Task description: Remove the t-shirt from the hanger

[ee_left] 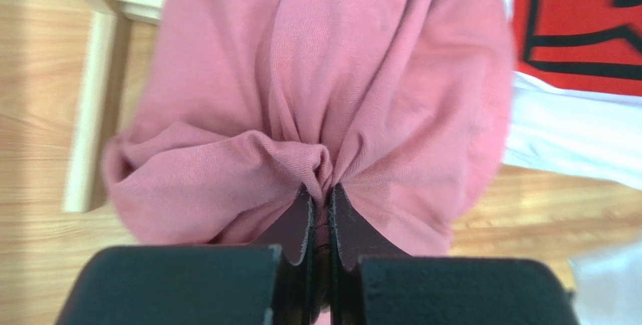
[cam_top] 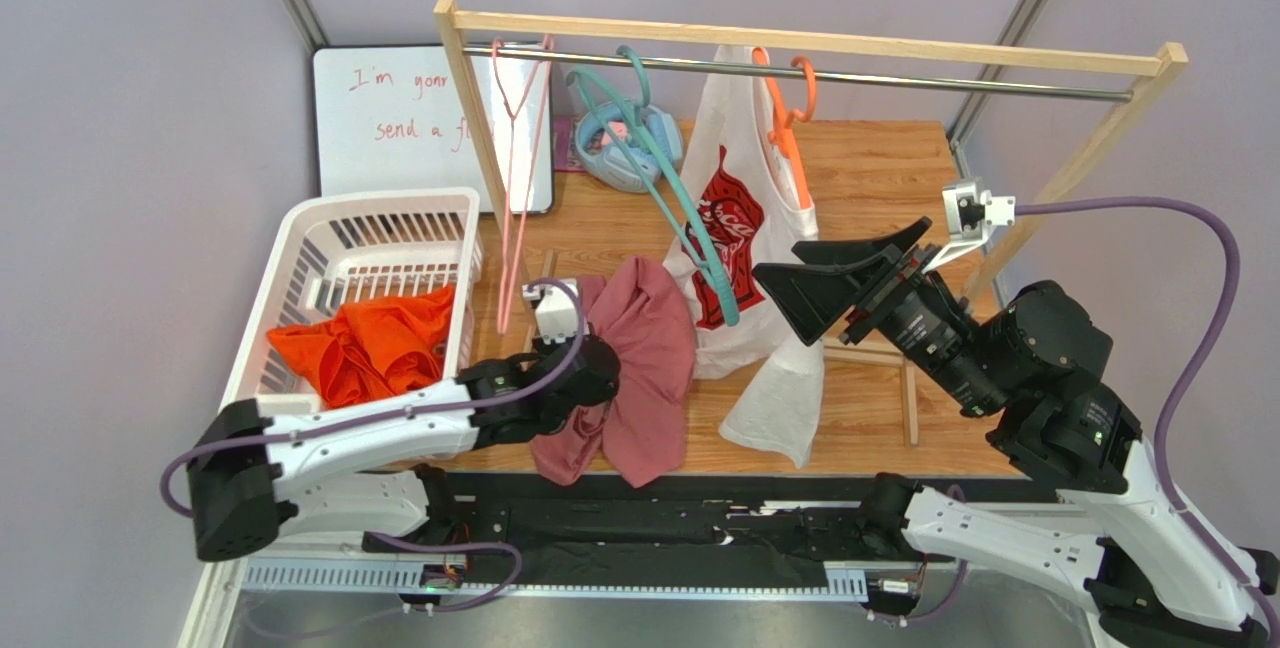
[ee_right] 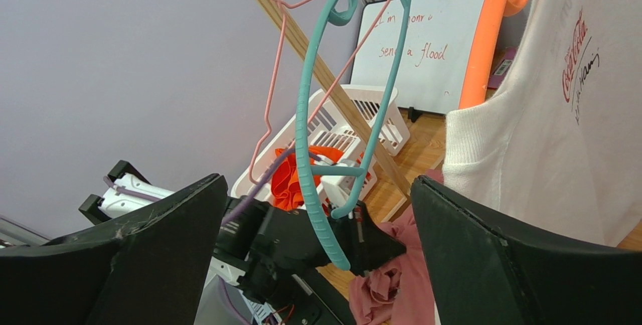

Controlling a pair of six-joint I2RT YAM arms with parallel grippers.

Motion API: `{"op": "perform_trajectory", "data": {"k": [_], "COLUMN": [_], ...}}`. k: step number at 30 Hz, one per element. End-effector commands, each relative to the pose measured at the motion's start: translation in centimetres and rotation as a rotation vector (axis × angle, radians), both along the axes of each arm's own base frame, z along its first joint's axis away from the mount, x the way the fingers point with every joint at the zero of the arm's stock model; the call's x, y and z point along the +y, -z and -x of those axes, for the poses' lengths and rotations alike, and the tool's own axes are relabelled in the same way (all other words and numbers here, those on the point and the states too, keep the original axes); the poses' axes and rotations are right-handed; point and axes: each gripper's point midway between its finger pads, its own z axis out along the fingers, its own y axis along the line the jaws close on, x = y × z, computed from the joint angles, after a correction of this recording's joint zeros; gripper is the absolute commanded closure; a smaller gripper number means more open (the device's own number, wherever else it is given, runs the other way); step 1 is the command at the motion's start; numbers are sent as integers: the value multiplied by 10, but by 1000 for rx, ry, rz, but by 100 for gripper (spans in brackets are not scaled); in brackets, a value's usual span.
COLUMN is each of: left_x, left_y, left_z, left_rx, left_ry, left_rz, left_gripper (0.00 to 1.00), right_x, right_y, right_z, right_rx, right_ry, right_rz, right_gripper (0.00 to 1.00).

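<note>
The pink t-shirt [cam_top: 643,356] is bunched in my left gripper [cam_top: 606,378], which is shut on a fold of it [ee_left: 339,77] above the wooden table. The jaws [ee_left: 322,193] pinch the cloth tightly. The teal hanger [cam_top: 684,198] hangs from the rail and looks bare, with its lower end just right of the shirt. My right gripper [cam_top: 775,258] is open and empty, level with the hanger's lower arm. In the right wrist view the hanger [ee_right: 305,137] hangs between my spread fingers, with the pink shirt [ee_right: 392,280] below it.
A white t-shirt with a red print [cam_top: 736,228] hangs on an orange hanger [cam_top: 789,116] beside my right gripper. A bare pink hanger [cam_top: 519,153] hangs at the left of the wooden rack [cam_top: 902,48]. A white basket [cam_top: 376,213] holds orange clothes [cam_top: 368,345]. A whiteboard [cam_top: 391,123] stands behind.
</note>
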Motion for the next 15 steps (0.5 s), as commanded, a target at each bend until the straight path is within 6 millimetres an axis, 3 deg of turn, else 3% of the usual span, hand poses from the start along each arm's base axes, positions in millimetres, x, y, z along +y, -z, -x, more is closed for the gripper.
{"op": "perform_trajectory", "data": {"k": [1, 2, 6, 10, 15], "left_x": [27, 34, 75, 112, 174], "left_y": [-32, -51, -85, -137, -184], "left_z": [10, 11, 19, 21, 20], "left_rx": [-47, -81, -135, -232, -365], "left_ry": [36, 40, 4, -44, -171], "left_rz": [-4, 23, -6, 6, -86], "left_gripper": [100, 100, 100, 100, 100], "right_x": [-11, -12, -17, -19, -18], "right_y": [-14, -16, -20, -23, -24], "right_z": [1, 1, 1, 3, 4], "right_rx": [-41, -45, -55, -60, -58], "right_ry": [25, 31, 45, 42, 37], "right_rz": [-36, -40, -48, -58, -62], "right_gripper": [0, 0, 0, 0, 0]}}
